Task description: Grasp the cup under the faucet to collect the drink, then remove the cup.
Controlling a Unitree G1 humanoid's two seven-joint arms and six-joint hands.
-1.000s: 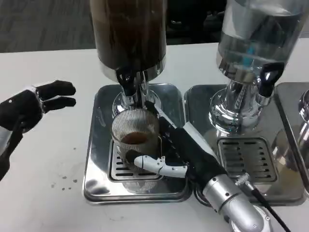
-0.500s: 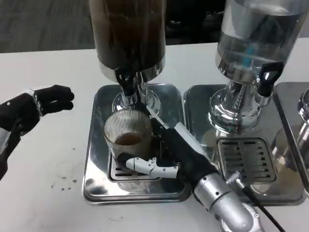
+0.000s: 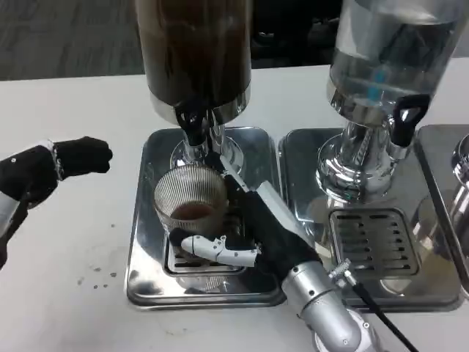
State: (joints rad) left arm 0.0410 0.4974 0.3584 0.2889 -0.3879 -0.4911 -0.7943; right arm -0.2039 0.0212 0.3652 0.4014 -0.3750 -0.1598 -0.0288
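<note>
Now R hand [image 3: 260, 238] fingers closing on cup [image 3: 189, 202] under faucet [image 3: 193, 121], L hand [image 3: 55, 167] fingers open

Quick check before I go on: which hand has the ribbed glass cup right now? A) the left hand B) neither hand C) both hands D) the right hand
B: the right hand is still closing around the cup on the drip tray, while the left hand hovers apart over the table.
</note>
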